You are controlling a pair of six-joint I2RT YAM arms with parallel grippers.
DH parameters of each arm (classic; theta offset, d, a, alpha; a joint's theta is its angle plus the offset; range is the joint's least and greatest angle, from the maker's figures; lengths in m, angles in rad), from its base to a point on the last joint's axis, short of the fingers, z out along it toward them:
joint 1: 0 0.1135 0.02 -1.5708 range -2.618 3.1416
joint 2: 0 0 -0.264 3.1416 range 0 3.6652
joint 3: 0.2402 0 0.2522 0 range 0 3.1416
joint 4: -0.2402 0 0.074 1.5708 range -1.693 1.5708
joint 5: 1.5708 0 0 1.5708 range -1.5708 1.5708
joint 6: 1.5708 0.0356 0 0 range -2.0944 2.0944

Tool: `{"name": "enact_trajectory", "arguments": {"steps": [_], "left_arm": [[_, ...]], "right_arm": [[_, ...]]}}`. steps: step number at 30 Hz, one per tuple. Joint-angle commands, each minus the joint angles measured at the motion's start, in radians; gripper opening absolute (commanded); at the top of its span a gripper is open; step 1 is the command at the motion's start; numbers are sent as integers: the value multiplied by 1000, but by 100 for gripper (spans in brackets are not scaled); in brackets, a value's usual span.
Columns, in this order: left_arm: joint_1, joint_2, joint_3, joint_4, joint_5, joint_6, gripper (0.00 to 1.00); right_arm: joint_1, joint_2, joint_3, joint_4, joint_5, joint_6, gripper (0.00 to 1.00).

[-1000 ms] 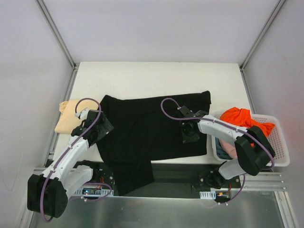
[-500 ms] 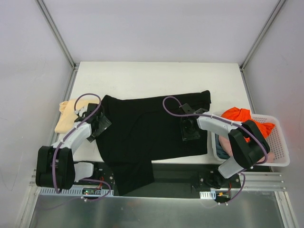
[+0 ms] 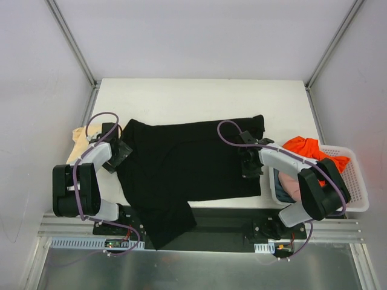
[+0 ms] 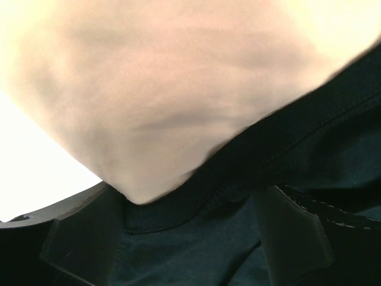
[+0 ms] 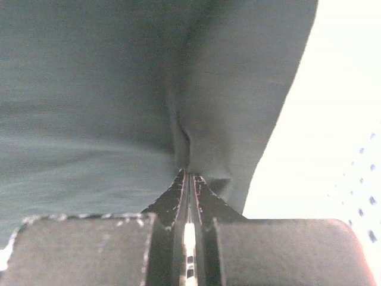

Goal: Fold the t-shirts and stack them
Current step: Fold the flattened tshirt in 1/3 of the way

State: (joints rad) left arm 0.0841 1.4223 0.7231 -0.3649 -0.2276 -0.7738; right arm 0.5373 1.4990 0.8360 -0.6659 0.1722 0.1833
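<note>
Across counter [image 3: 193,99], black t-shirt [image 3: 181,166] lies spread, unfolded, tail over near edge. Right pincer [image 3: 250,168] clamped on its right edge. Left pincer [image 3: 115,154] apart, straddling left edge beside tan t-shirt [image 3: 81,142]. Orange t-shirt [image 3: 308,148] in basket [image 3: 358,187]. Folding barely begun, no stack.

The left arm [image 3: 97,156] and right arm [image 3: 281,158] comprise white tubular links between black joint housings, each trailed by a looping purple cable [image 3: 220,133]. The left claw [image 4: 187,220] and right claw [image 5: 188,179] are matte black, with flat angular fingers [image 4: 292,232].
</note>
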Motion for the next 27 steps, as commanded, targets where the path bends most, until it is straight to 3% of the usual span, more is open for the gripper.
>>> {"name": "enact_trajectory", "arguments": {"steps": [1,9,12,16,20,26,27], "left_arm": [[60,53,27,7,-3,10,79],[77,59,64,-8,-7,16,80],[75,55,65,-8,14,19,82],[77,24,62,-9,34,28,87],[75,-34,58,-9,65,37,90],[74,-160,55,-9,154,44,99],[74,-195,56,-9,169,44,99]], "right_arm": [[-48,-89,-25,-107,110,41,1],[-89,-259,-17,-300,246,119,1],[-94,-279,0,-354,285,148,10],[-92,-252,28,-396,316,165,34],[-91,-256,44,-379,290,136,52],[-79,-316,89,-212,89,10,82],[-80,-318,98,-186,28,1,97]]}}
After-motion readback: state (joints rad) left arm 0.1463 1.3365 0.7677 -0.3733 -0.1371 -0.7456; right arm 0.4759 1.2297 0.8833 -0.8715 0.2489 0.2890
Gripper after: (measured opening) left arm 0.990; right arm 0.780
